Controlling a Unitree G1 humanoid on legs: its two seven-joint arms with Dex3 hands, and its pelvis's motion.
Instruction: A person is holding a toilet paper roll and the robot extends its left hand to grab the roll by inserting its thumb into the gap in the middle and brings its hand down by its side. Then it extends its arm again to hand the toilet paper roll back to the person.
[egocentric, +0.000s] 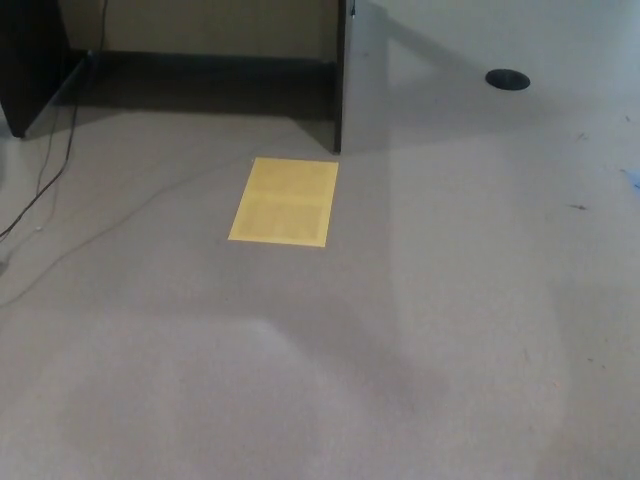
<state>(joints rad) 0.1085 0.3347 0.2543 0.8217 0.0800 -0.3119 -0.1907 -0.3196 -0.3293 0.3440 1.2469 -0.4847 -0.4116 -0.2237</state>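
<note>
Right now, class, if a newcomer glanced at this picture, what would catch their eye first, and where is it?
The yellow sheet lying flat on the grey floor just left of the middle stands out most. Behind it a dark panel edge rises upright, and a black round disc sits on the floor at the upper right. A thin cable trails along the left; no hand or roll shows.

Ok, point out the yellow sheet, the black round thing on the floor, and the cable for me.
yellow sheet (284, 201), head view, middle of its flat face.
black round disc (508, 78), head view, its centre, far right of the floor.
cable (47, 165), head view, a stretch of it lying on the floor at left.
</note>
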